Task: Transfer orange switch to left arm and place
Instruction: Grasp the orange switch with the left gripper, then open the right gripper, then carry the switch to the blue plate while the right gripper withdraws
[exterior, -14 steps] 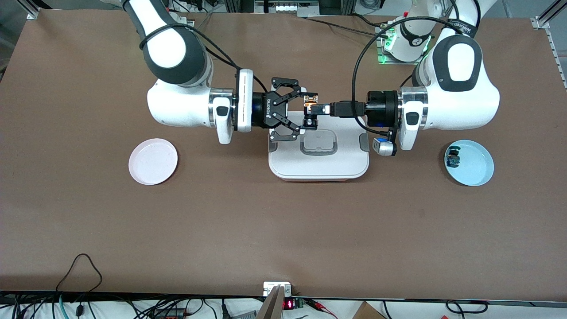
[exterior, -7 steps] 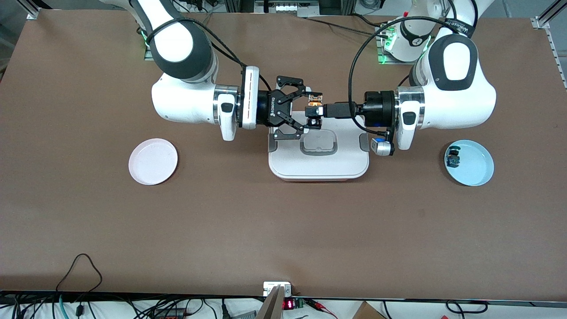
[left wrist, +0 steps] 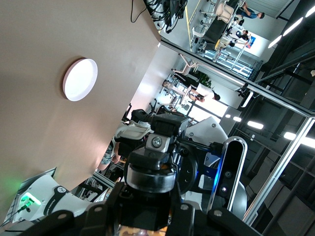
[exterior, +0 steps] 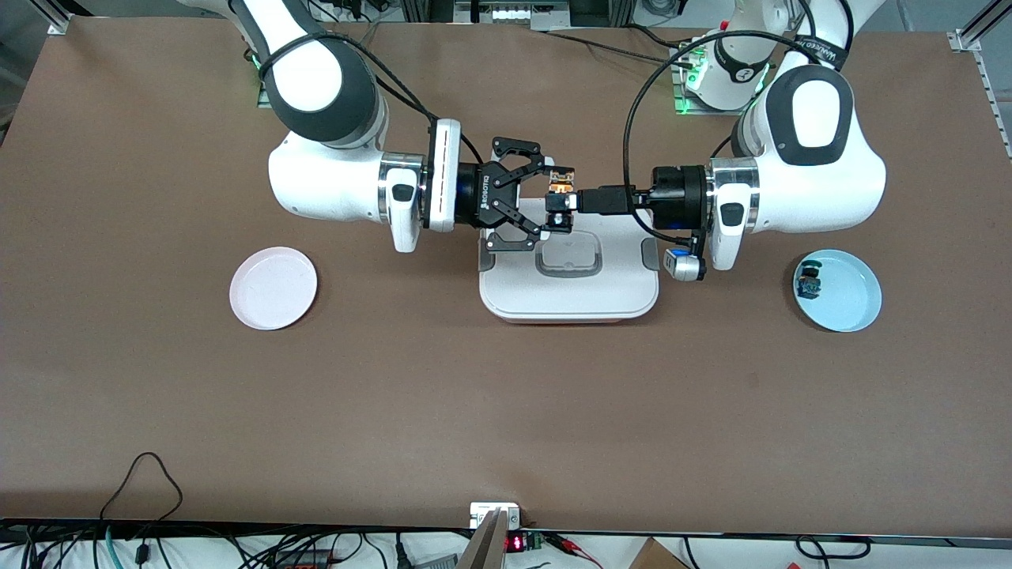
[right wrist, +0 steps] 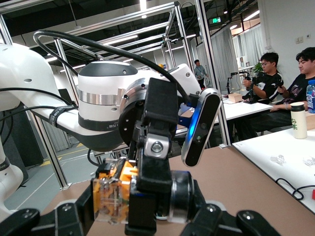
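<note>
Gripping the orange switch [exterior: 560, 188] with both grippers at once, up in the air over the box [exterior: 568, 273]. Front view: my right gripper [exterior: 555, 199] comes in from the right arm's end of the table, fingers clamped on the switch. My left gripper [exterior: 571, 201] meets it from the left arm's end, fingers closed on the same switch. Both wrists roughly level, pointing at each other. Box sits on the table [exterior: 506, 395] under the meeting point, lid on, grey clips at its ends. Pink plate [exterior: 273, 288] lies toward the right arm's end, bare. Blue plate [exterior: 838, 290] lies toward the left arm's end with a blue-bodied switch [exterior: 808, 283] on it, near its rim.

Left wrist view: my left gripper [left wrist: 147, 216] fills the foreground, closed around a dark round end of the switch [left wrist: 150, 172]. Right gripper's body and its camera bar sit just past it. Pink plate [left wrist: 80, 79] shows on the table surface, well apart.

Right wrist view: orange switch [right wrist: 115, 191] clear here, translucent orange body pinched between my right gripper's fingers [right wrist: 66, 216]. Left gripper [right wrist: 155, 147] is clamped on the switch's dark end, touching it. Left arm's white wrist and its camera sit right after that.
</note>
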Robot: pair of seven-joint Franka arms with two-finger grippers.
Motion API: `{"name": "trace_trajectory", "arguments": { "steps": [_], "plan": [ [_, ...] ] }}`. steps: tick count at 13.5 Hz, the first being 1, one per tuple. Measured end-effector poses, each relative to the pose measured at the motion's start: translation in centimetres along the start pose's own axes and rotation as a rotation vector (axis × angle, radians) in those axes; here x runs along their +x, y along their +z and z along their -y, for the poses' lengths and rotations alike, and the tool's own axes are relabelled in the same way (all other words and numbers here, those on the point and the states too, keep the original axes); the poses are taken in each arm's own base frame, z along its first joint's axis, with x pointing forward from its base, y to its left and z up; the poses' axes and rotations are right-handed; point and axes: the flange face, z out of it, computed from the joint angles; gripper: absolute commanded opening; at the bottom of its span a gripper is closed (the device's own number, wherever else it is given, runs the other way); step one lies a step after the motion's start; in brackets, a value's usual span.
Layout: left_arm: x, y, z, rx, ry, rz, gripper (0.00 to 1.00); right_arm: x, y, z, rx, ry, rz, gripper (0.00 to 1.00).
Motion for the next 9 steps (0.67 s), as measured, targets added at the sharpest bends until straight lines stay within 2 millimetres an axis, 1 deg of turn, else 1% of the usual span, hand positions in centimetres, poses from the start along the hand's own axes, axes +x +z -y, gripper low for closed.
{"name": "trace_trajectory", "arguments": {
  "steps": [1, 2, 3, 4, 7, 9],
  "plan": [
    [0.04, 0.01, 0.05, 0.0, 0.0, 0.0, 0.0, -0.04, 0.01, -0.02, 0.0, 0.0, 0.001, 0.0],
    [0.06, 0.01, 0.06, 0.0, 0.0, 0.0, 0.0, -0.06, 0.01, -0.03, 0.0, 0.0, 0.001, 0.06],
    [0.06, 0.01, 0.06, 0.0, 0.0, 0.0, 0.0, -0.05, 0.01, -0.03, 0.0, 0.0, 0.001, 0.75],
    [0.06, 0.0, 0.04, 0.0, 0.001, 0.0, 0.0, -0.05, 0.01, -0.03, 0.0, 0.001, -0.001, 1.0],
    [0.18, -0.29, -0.06, -0.003, 0.019, -0.004, 0.0, 0.22, -0.06, -0.09, -0.003, 0.082, -0.033, 1.0],
    [0.31, -0.81, -0.05, -0.006, 0.021, 0.003, 0.0, 0.52, -0.13, -0.12, -0.004, 0.098, -0.039, 1.0]
  ]
}}
